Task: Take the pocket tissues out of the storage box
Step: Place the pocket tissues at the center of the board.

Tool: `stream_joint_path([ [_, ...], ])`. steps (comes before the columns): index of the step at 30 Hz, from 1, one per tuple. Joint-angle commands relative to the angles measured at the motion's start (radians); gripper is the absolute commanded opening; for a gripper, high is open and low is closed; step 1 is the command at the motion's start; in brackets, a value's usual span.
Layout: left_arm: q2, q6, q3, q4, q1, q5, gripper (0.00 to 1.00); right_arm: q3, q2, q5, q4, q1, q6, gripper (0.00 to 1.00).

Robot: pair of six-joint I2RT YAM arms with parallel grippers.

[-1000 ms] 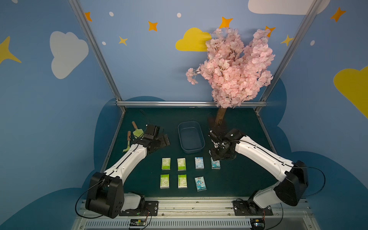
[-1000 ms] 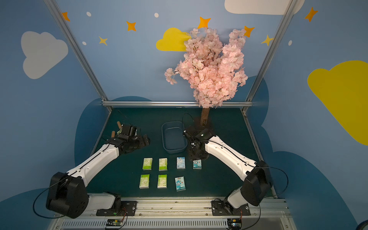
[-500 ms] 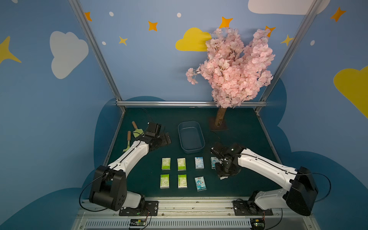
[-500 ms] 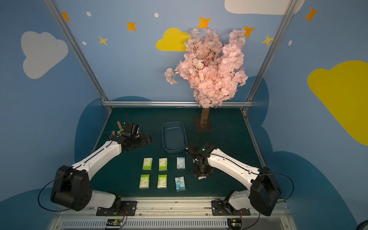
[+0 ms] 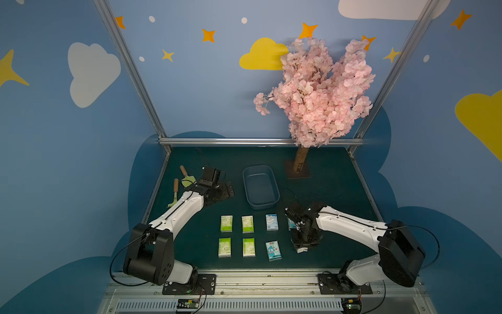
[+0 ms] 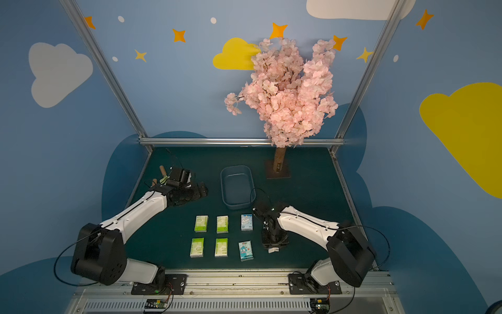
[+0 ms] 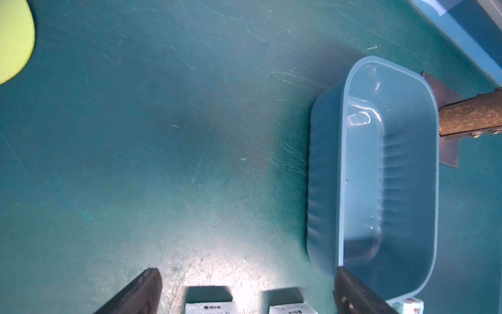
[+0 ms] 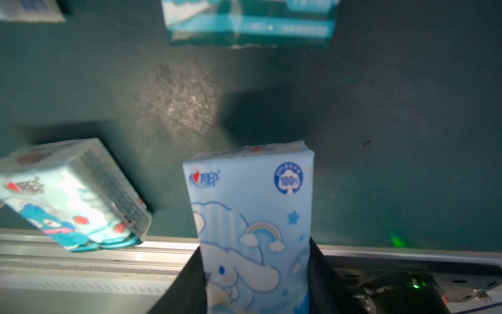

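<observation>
Swung forward, right end effector [image 5: 302, 243] pinches a blue packet [image 8: 250, 206] over bare mat [image 8: 380, 108]; left end effector [image 7: 245, 274] spread.

The worktop [image 5: 339, 185] to the right of the storage box [image 5: 260, 205] is bare, so there is room to pass. Behind this gap stands the tree trunk [image 5: 300, 160] — and pocket tissues [image 5: 248, 224] fill the front in two rows.

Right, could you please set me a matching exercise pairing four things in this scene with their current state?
Things:
1. storage box
2. left gripper
3. right gripper
4. green packets

States:
A. lying in two rows on the mat
B. empty
C. wide open
D. shut on a light-blue packet

Pairs: 1-B, 2-C, 3-D, 4-A
</observation>
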Motion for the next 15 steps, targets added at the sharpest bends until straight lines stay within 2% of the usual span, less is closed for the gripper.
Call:
stream_joint_path([
  [1, -0.009, 0.015, 0.023, -0.023, 0.005, 0.006, 1.0, -0.008, 0.033, -0.015, 0.038, 0.003, -0.002, 0.48],
  [8, -0.012, 0.03, 0.032, -0.034, 0.004, -0.001, 1.0, -0.036, 0.07, -0.048, 0.087, 0.003, 0.012, 0.49],
  [12, -0.009, 0.042, 0.04, -0.038, 0.004, -0.005, 1.0, -0.054, 0.083, -0.061, 0.086, 0.005, 0.019, 0.58],
  [15, -0.01, 0.044, 0.041, -0.036, 0.004, -0.005, 1.0, -0.057, 0.078, -0.065, 0.081, 0.005, 0.019, 0.61],
])
